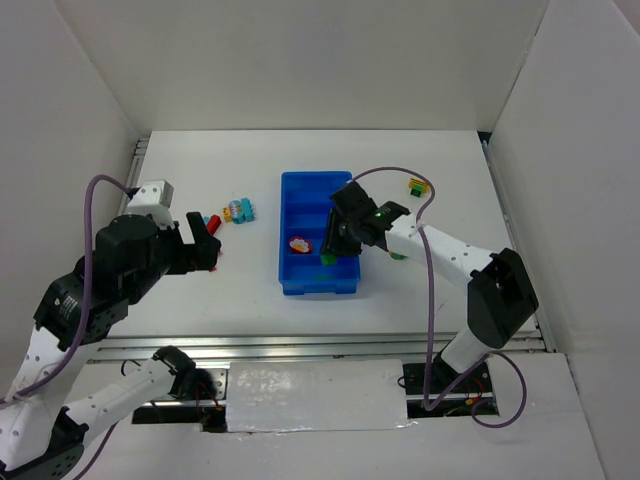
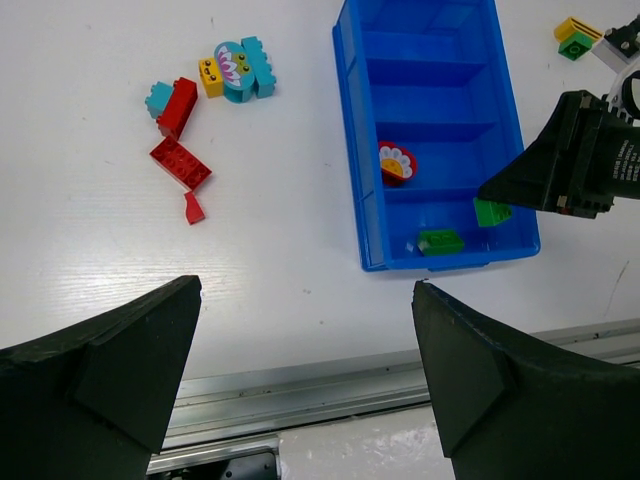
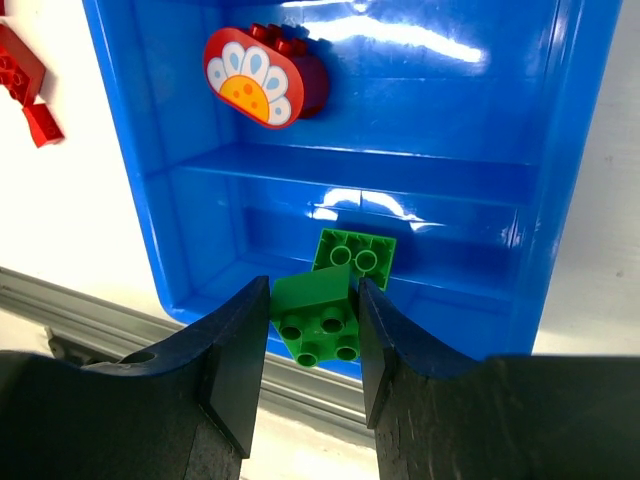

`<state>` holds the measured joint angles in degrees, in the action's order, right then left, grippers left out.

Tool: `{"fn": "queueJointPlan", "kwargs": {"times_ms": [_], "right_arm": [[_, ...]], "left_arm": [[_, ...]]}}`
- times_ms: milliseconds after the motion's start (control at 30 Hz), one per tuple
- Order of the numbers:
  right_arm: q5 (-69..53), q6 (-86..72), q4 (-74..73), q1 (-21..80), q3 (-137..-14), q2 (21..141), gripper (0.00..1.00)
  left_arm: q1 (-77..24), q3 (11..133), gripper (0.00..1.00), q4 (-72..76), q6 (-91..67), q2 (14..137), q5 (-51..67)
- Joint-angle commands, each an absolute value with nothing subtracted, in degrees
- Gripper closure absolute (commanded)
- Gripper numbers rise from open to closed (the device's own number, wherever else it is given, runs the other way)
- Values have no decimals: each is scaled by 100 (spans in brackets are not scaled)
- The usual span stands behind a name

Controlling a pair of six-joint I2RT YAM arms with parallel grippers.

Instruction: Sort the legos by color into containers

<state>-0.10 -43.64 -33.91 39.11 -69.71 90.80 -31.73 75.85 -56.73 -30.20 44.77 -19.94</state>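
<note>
The right fingers (image 3: pixel 230 370) are pinching a tilted green lego (image 3: pixel 318 322) over the end compartment of the blue tray (image 3: pixel 125 150). A second green lego (image 3: pixel 355 255) lies just beyond their tips, and a red flower lego (image 3: pixel 262 85) sits one divider farther. Released askew, the held piece could glance off the tray's end wall and land outside. The left fingers (image 2: pixel 110 370) are spread wide and empty, with red legos (image 2: pixel 180 163) well ahead on the white counter (image 2: pixel 100 270), which white walls (image 1: pixel 300 60) enclose.
</note>
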Motion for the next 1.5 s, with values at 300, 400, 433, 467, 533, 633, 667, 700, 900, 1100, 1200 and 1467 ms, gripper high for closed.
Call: {"fn": "queueJointPlan", "kwargs": {"times_ms": [300, 400, 433, 467, 533, 633, 667, 700, 900, 1100, 1200, 1467], "right_arm": [[220, -4271, -3199, 3929, -7013, 9272, 40], [229, -4237, -3217, 3929, -7093, 9159, 27], [220, -4219, -3208, 3937, -7110, 9106, 24], [263, -4210, -3217, 3929, -7119, 9053, 17], [517, -4193, -3365, 3842, -7198, 8913, 10], [729, -4219, -3586, 3543, -6963, 8535, 9], [738, -4245, -3595, 3133, -6813, 8282, 8], [721, -4236, -3577, 2911, -6681, 8166, 8], [1914, -4665, -4182, 1873, -6205, 7901, 7], [2723, -6238, -4701, 1661, -6170, 8532, 6], [2699, -6749, -4667, 1617, -6205, 8894, 6], [2461, -6996, -4141, 1503, -6477, 9781, 7]], "left_arm": [[-3155, 7365, 0, -5563, -3146, 4245, -1854], [-3146, 7400, 1, -5607, -3138, 4210, -1863], [-3155, 7400, 0, -5616, -3129, 4210, -1881], [-3147, 7418, 1, -5616, -3120, 4210, -1881], [-3146, 7444, 0, -5642, -3111, 4219, -1898], [-3146, 7514, 0, -5678, -3094, 4236, -1890], [-3146, 7515, 0, -5678, -3085, 4219, -1881], [-3146, 7506, 0, -5686, -3076, 4210, -1881], [-3146, 7339, 1, -5660, -3041, 4175, -1749], [-3146, 7295, 0, -5441, -3015, 4289, -1486], [-3146, 7321, 0, -5414, -2980, 4342, -1372], [-3146, 7295, 1, -5572, -2900, 4254, -1371]]}}
